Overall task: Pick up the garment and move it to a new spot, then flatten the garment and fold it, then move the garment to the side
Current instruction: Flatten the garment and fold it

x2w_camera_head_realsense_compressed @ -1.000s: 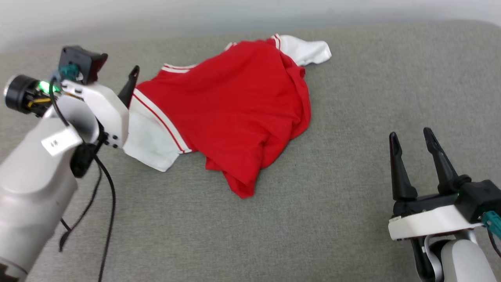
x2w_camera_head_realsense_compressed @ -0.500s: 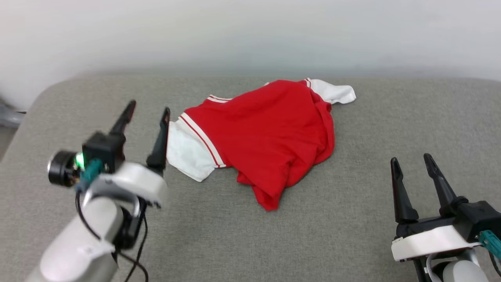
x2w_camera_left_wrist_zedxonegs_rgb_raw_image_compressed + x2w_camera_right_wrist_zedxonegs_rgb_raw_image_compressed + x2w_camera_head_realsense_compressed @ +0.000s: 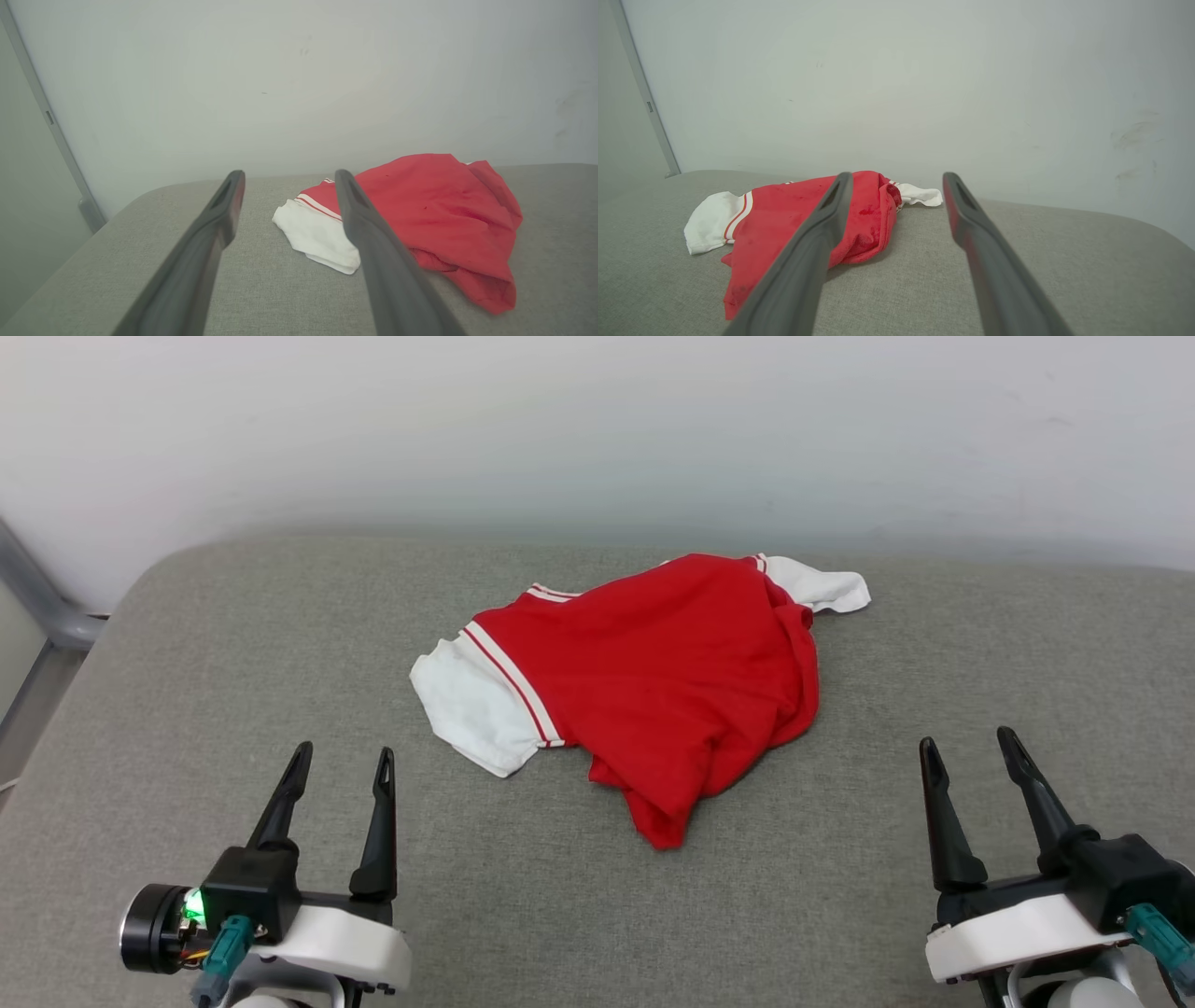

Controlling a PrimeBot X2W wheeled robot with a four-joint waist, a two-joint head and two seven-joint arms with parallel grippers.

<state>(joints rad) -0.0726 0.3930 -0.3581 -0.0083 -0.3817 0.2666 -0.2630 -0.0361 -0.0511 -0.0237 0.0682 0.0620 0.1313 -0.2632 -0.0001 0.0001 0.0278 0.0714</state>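
Observation:
The garment (image 3: 663, 681), a red jersey with white sleeves and striped trim, lies crumpled near the back middle of the grey surface. One white sleeve points front left, the other back right. No print shows on it. My left gripper (image 3: 343, 761) stands open at the lower left, well short of the near sleeve. At the lower right my right gripper (image 3: 968, 744) is open too, apart from the cloth. The left wrist view has the garment (image 3: 434, 214) ahead and to the right of the fingers. In the right wrist view the garment (image 3: 794, 219) lies ahead to the left.
The grey padded surface (image 3: 187, 709) has a rounded back-left corner and ends at a pale wall (image 3: 597, 429). A grey metal post (image 3: 37, 597) runs beside the left edge. Bare cloth lies in front of the garment and on both sides.
My left arm has drawn back from the garment's near white sleeve to the lower left, fingers open. The head camera has tilted up, showing more wall. The garment lies as before.

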